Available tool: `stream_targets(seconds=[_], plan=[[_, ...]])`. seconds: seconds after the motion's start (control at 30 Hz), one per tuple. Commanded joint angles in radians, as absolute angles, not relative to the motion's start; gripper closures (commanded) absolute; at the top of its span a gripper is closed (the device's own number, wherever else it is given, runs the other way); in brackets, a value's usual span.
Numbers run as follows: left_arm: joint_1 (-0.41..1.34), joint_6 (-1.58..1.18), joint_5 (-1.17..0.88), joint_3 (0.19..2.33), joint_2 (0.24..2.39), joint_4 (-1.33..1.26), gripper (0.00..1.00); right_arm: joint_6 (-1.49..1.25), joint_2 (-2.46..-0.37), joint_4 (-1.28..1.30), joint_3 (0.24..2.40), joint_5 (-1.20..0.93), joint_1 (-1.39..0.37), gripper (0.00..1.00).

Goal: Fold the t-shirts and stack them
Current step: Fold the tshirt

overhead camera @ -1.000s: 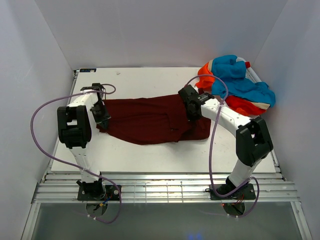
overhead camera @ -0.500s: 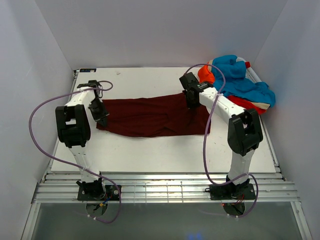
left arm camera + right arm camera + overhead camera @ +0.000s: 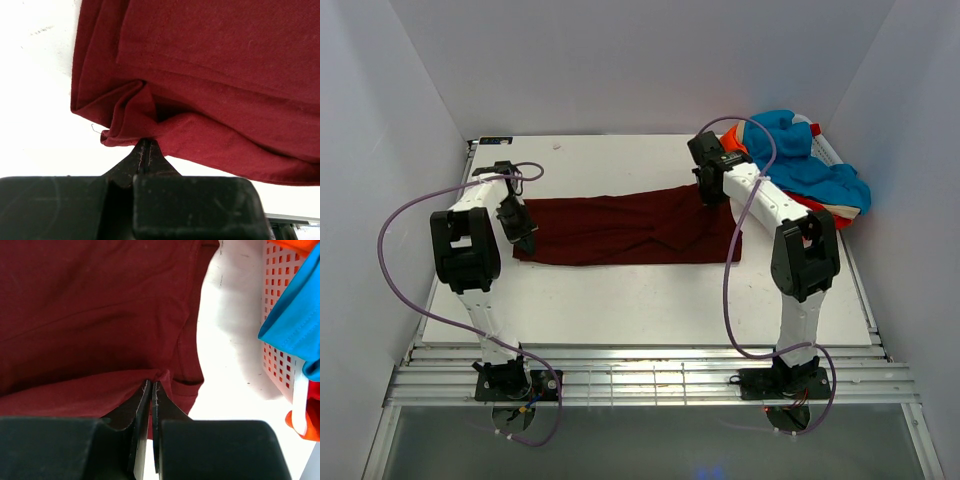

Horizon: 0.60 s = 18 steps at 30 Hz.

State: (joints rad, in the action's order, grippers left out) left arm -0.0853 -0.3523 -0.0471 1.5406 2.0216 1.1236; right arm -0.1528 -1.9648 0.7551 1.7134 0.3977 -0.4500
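Pinching the shirt (image 3: 620, 230), left gripper (image 3: 145, 146) has stayed in place and right gripper (image 3: 151, 386) now sits farther back; between them it lies folded narrower.

You had a white table (image 3: 620, 300) lit bright from above. A white basket (image 3: 832, 152) sat at its far right corner, close to the right wall (image 3: 910, 150). Your right wrist view caught that basket (image 3: 277, 305) from the side, its square holes showing. Metal rails (image 3: 650, 382) ran along the table's near edge, and a small dark speck (image 3: 557, 146) lay near the far edge.
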Motion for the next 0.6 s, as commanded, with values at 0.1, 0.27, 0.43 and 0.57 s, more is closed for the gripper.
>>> stream_targets(seconds=[0.1, 0.27, 0.43, 0.57], plan=[[-0.101, -0.339, -0.087, 1.580, 2.029, 1.127, 1.00, -0.129, -1.997, 0.769, 1.756, 0.403, -0.428, 0.92], [-0.103, -0.334, -0.100, 1.618, 2.057, 1.131, 1.00, -0.124, -2.023, 0.769, 1.743, 0.407, -0.426, 0.92], [-0.104, -0.333, -0.097, 1.700, 2.100, 1.144, 0.98, -0.123, -2.045, 0.764, 1.735, 0.408, -0.425, 0.92], [-0.104, -0.333, -0.091, 1.730, 2.121, 1.157, 0.93, -0.123, -2.066, 0.759, 1.735, 0.408, -0.426, 0.92]])
